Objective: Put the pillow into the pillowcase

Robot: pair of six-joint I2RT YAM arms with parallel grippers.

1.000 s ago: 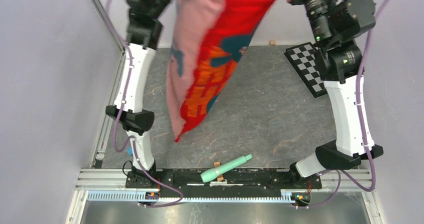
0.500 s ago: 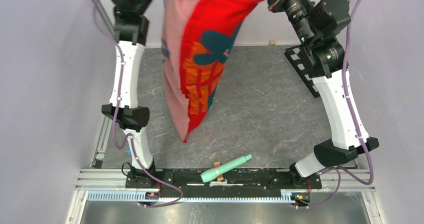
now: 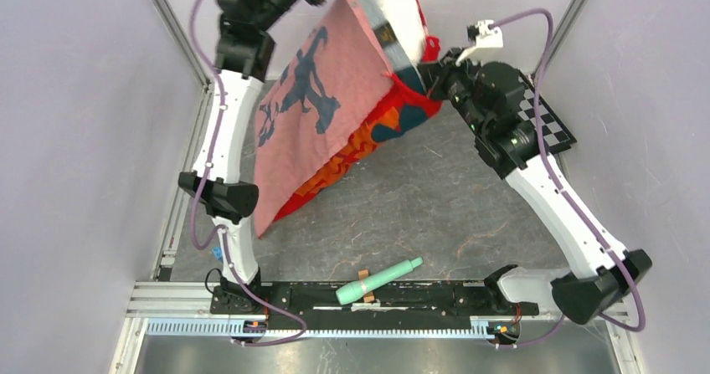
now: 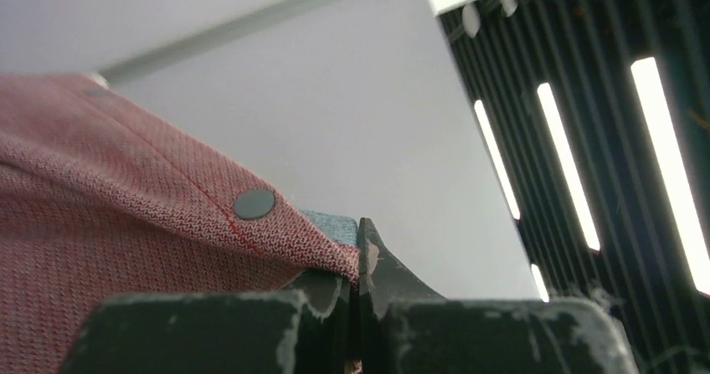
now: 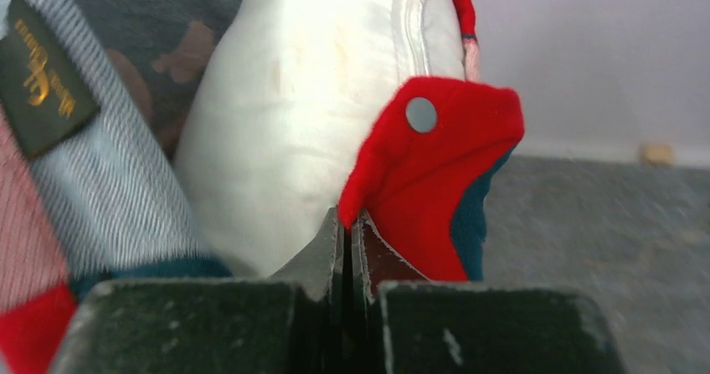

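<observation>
Left gripper (image 4: pixel 358 261): jaws pressed together on the pinkish hem of the pillowcase (image 3: pixel 306 119), just beside a grey snap (image 4: pixel 254 204). Right gripper (image 5: pixel 346 227): jaws likewise fully closed, pinching the red hem below a second snap (image 5: pixel 420 114), with the pillow (image 5: pixel 285 123) bulging against the fingers. Both grips held the mouth of the case high over the far edge of the tabletop (image 3: pixel 435 198), the left hem higher than the right.

Compared with half a second earlier, the case no longer hung nearly straight down with its red-orange side toward the overhead camera. It slanted toward the left edge with the faded pink side and its dark marks uppermost, and the right arm reached lower and farther over the tabletop.

The pillow sat inside the case, its white end showing at the open mouth beside a dark sewn label (image 5: pixel 38 77). A checkerboard (image 3: pixel 548 123) lay at the right edge, and a teal tube (image 3: pixel 378 280) at the near edge.
</observation>
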